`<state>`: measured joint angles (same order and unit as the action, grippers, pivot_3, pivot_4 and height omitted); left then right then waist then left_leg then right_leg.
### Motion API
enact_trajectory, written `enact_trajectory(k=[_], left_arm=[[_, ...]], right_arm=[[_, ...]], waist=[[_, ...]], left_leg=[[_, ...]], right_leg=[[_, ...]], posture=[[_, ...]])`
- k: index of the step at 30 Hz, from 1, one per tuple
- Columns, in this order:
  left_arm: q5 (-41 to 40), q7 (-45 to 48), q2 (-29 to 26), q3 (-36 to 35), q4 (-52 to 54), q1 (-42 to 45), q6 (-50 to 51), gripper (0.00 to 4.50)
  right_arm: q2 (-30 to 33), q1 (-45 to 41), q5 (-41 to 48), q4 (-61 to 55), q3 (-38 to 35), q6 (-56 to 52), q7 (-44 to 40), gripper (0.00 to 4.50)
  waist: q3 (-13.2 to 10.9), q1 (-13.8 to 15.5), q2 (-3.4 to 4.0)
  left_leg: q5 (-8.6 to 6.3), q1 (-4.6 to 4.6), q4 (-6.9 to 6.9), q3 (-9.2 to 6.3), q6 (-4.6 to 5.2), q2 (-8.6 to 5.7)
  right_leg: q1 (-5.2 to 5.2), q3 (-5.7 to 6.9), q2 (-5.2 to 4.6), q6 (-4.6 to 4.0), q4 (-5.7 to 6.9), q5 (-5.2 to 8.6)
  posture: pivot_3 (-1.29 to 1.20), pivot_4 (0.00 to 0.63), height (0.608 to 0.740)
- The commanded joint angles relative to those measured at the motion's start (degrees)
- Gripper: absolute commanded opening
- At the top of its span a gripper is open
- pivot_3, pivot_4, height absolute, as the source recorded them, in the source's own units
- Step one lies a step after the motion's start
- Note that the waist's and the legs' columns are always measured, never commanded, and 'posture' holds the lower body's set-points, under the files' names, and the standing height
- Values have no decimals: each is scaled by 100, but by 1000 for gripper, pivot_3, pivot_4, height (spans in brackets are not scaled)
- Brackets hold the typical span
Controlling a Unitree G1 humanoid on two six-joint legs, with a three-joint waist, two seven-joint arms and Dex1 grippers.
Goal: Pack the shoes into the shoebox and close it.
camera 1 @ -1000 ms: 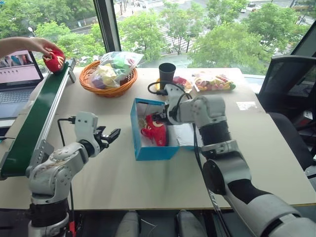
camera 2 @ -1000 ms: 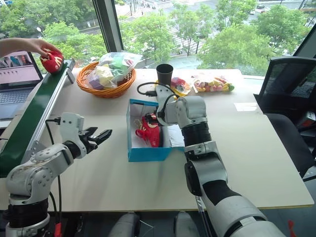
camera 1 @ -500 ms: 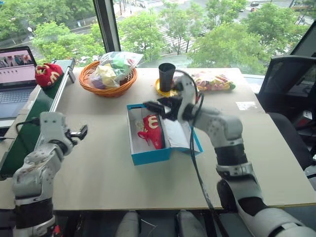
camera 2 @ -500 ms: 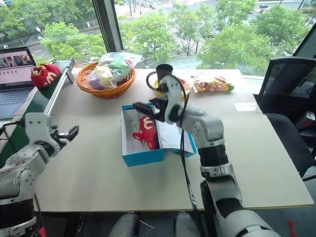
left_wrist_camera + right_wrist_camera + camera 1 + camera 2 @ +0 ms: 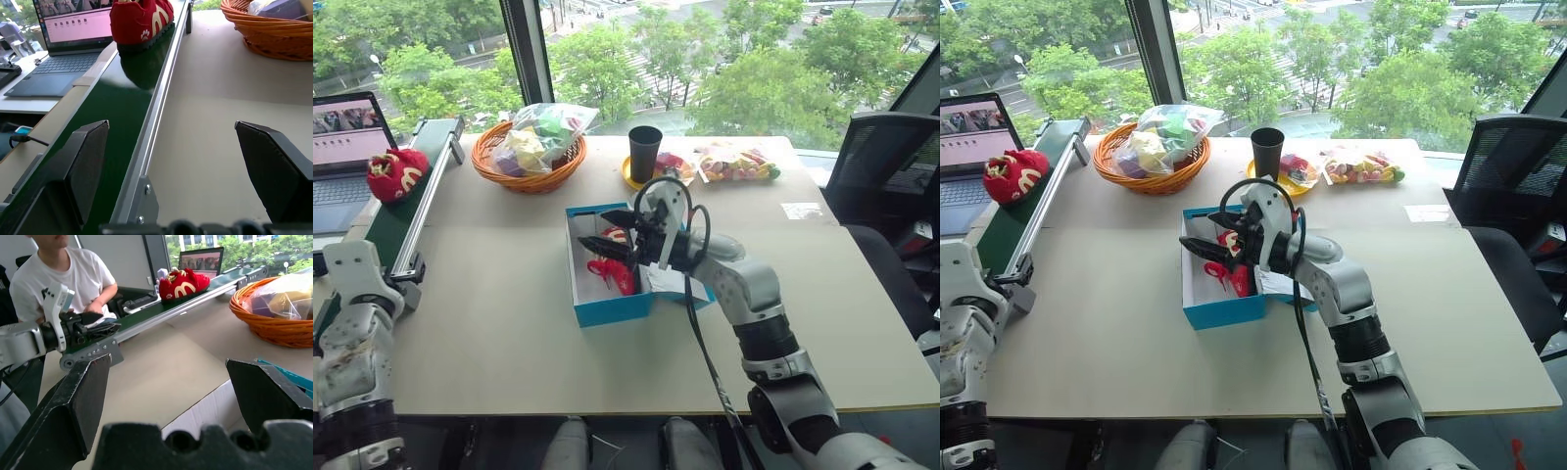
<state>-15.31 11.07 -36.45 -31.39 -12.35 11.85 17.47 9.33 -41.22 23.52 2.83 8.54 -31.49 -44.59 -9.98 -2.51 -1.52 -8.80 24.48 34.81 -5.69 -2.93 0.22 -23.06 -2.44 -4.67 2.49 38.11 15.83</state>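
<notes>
The turquoise shoebox (image 5: 611, 310) stands open mid-table, its lid (image 5: 677, 285) lying flat to its right. One red shoe (image 5: 615, 273) lies inside. The other red shoe (image 5: 396, 174) rests on the green conveyor belt (image 5: 399, 213) at the far left, also seen ahead in the left wrist view (image 5: 142, 19). My right gripper (image 5: 603, 232) hovers open and empty just above the box, pointing left. My left gripper (image 5: 168, 126) is open and empty at the near end of the conveyor, well short of the shoe.
An orange basket (image 5: 491, 162) holding a clear bag, a black cup (image 5: 644, 152) and a packet of snacks (image 5: 736, 162) line the table's far side. A laptop (image 5: 347, 147) sits beyond the conveyor. A black chair (image 5: 886, 166) stands right. A person (image 5: 63, 279) sits behind the conveyor.
A person's hand left the second shoe on the belt and withdrew; the shoe came nearer. My left arm swung left to the conveyor. My right gripper rose from the box and turned left.
</notes>
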Motion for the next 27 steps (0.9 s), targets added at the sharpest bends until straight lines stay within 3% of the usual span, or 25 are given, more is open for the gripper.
enact_trajectory(k=[1, 4, 15, 27], left_arm=[[159, 316, -642, -71, -728, 493, -522, 4409], [-148, 534, -851, -288, -1678, 985, -535, 4409], [-20, 1049, -1330, -102, -3710, 1623, -1221, 4409], [-43, 933, -1224, 30, -4100, 1602, -1447, 4409]], right_arm=[[67, 9, -10, -305, 68, 219, -165, 4500], [35, 44, -25, -347, 89, 238, -131, 4500], [46, 38, 17, -463, 63, 187, -14, 4500], [145, -58, 57, -472, 29, 37, 18, 4500]], waist=[[1, -3, -3], [1, 4, -3], [3, -15, -6], [3, -11, -7]], left_leg=[[0, -1, -1, 0, 0, 1], [0, -2, -2, -2, 0, 13], [0, -9, -6, 5, 0, 34], [0, -11, -5, 7, 0, 35]], right_leg=[[0, -1, 1, 0, 0, 0], [1, 2, 15, -4, -2, -2], [-2, 5, 29, -6, 4, -3], [-1, 5, 28, -6, 7, -4]], posture=[[0, 150, 740], [0, 150, 740], [0, 150, 740], [0, 150, 740]])
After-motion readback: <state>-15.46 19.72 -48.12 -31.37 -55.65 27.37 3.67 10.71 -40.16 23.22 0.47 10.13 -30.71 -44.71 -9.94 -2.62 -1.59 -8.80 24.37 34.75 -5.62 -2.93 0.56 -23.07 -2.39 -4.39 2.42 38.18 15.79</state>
